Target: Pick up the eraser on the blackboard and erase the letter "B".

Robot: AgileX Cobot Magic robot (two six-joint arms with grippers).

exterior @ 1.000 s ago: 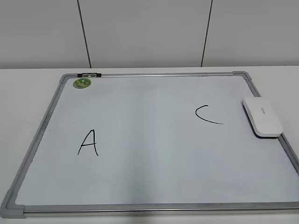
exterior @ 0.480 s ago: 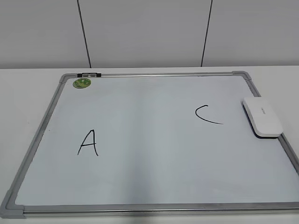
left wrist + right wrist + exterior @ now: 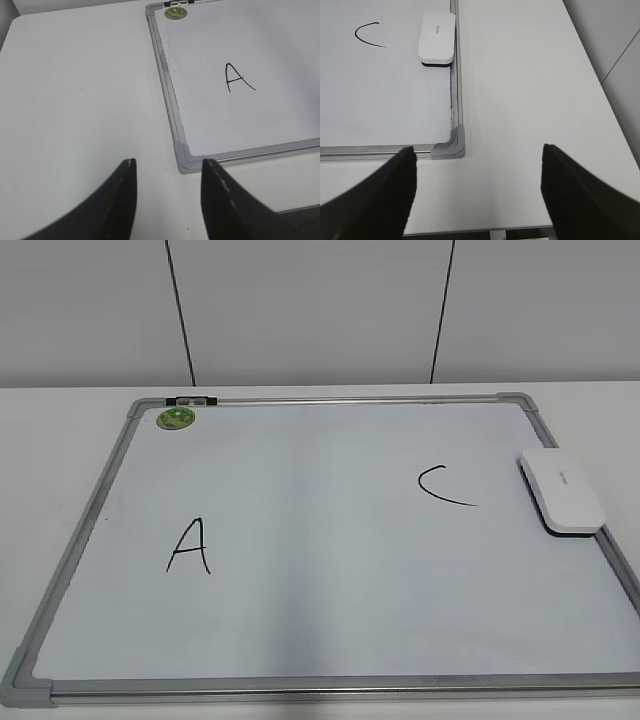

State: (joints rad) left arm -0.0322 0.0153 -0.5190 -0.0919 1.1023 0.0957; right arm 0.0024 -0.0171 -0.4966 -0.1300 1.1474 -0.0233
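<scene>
The white eraser (image 3: 561,490) lies on the whiteboard (image 3: 340,640) at its right edge; it also shows in the right wrist view (image 3: 437,38). The board carries a black "A" (image 3: 189,546) and a black "C" (image 3: 443,486). No letter "B" shows between them; that area is blank. My left gripper (image 3: 168,165) is open and empty over the table near the board's front left corner. My right gripper (image 3: 477,150) is wide open and empty near the board's front right corner (image 3: 451,143). Neither gripper shows in the exterior view.
A small round green magnet (image 3: 176,418) sits at the board's back left corner, next to a black clip (image 3: 192,400) on the frame. White table (image 3: 520,90) lies right of the board, its front edge close under my right gripper.
</scene>
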